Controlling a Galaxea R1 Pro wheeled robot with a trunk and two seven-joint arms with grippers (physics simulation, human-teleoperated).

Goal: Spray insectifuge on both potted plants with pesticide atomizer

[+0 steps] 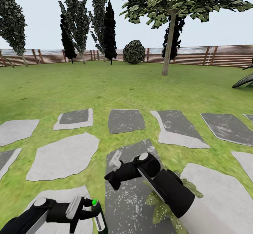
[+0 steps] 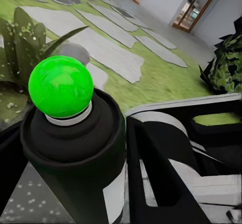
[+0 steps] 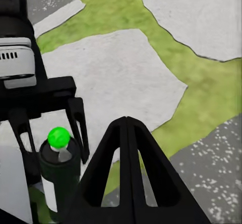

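Head view: the left gripper (image 1: 92, 211) holds the pesticide atomizer (image 1: 99, 217) just left of the dark speckled paving slab (image 1: 130, 195) that runs down the middle of the foreground. The bottle stands upright, dark with a white label band and a bright green tip, and the fingers close on its sides. The right gripper (image 1: 111, 182) reaches over that same slab, its fingers drawn together on nothing. Under the right forearm, at the slab's right edge, spread the pale-speckled leaves of a potted plant (image 1: 160, 211). Beyond the slab lie more grey paving stones (image 1: 63, 156), then the lawn (image 1: 105, 86) of the garden, a leafy tree (image 1: 169, 41), a round bush (image 1: 134, 52) and the brown slat fence (image 1: 225, 55).

Left wrist view: the atomizer (image 2: 75, 148) sits clamped between the dark fingers (image 2: 161, 183) of the left gripper, its green ball tip uppermost. Behind it stand pointed speckled leaves of the plant (image 2: 25, 48), with stones and grass beyond.

Right wrist view: the right gripper's (image 3: 128, 128) two fingers meet at a point, pressed shut and empty. Beside them the left gripper (image 3: 53, 128) straddles the atomizer (image 3: 59, 168), over a pale stone (image 3: 121, 78).
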